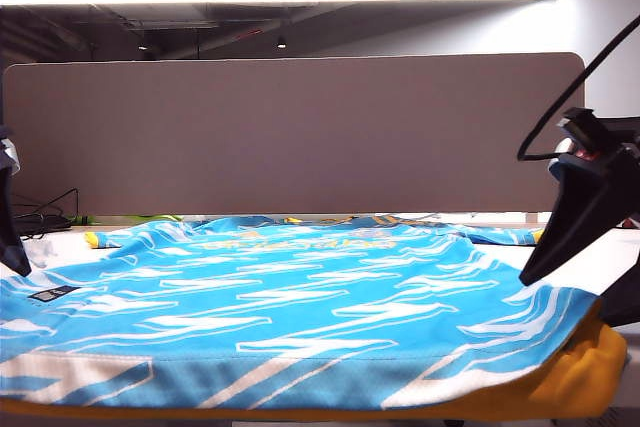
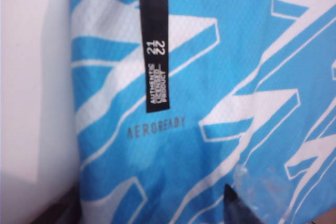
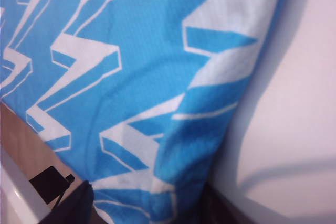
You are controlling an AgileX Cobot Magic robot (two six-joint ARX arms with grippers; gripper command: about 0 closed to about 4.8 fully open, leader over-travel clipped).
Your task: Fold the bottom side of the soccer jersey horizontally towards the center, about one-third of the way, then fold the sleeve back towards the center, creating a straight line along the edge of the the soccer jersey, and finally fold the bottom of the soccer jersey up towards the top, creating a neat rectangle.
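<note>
Exterior view, jersey: we are seeing the soccer jersey [image 1: 300, 297] lying spread flat across the white tabletop [image 1: 625, 247], sky blue with white jagged streaks, its near hem running along the front edge and yellow fabric [image 1: 580, 372] showing under its right corner.
Exterior view, left hand: we are seeing only a dark finger of the left hand [image 1: 10, 232] hanging at the left edge, just above the jersey's left side; its spread is not showing here.
Exterior view, right hand: we are seeing the right hand [image 1: 560, 237] pointing down over the jersey's right edge, with a black cable [image 1: 580, 82] looping above it.
Exterior view, backdrop: a grey partition panel [image 1: 300, 132] is standing behind the tabletop.
Left wrist view, jersey: we are looking down on the blue cloth beside bare tabletop, with a black label [image 2: 154, 51] and the printed word AEROREADY [image 2: 156, 128] under it.
Left wrist view, hand: a dark fingertip and a clear pad are peeking in over the cloth; the fingers are standing apart, holding nothing.
Right wrist view, jersey: we are seeing the jersey's side edge lying against the white tabletop.
Right wrist view, hand: two dark fingertips are straddling that edge, spread wide and gripping nothing.
</note>
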